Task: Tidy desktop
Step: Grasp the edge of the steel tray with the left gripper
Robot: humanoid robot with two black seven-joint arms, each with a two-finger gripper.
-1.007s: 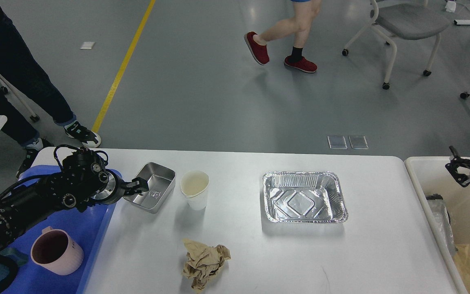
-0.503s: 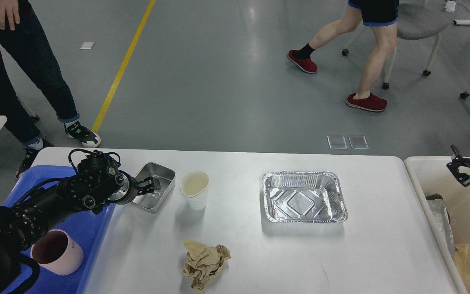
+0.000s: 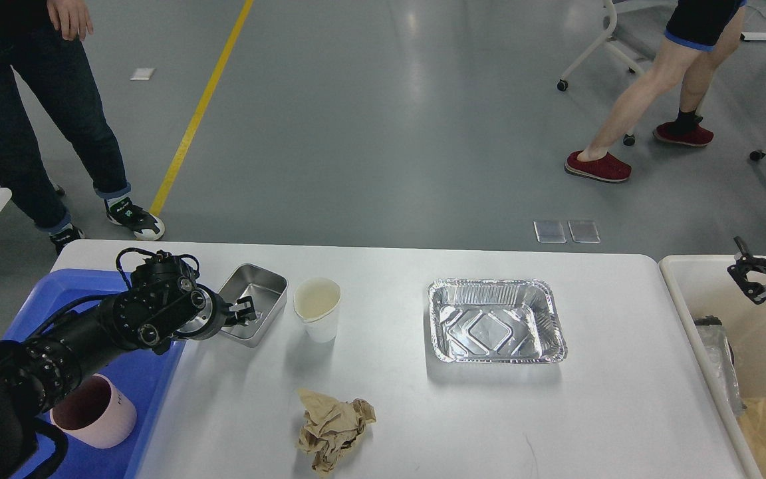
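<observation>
Head view: the left end effector (image 3: 245, 311) reaches into the steel tin (image 3: 255, 304) at its near-left rim; whether its fingers grip the wall cannot be told. The tin holds a small clear item. The right end effector (image 3: 748, 279) hangs above the cream bin (image 3: 679, 286), fingers spread. The bench (image 3: 463, 412) fills the lower frame. On it: a paper cup (image 3: 317, 309), an empty foil tray (image 3: 495, 321), crumpled brown paper (image 3: 333, 429). A pink mug (image 3: 93, 412) stands in the blue tray (image 3: 70, 283).
</observation>
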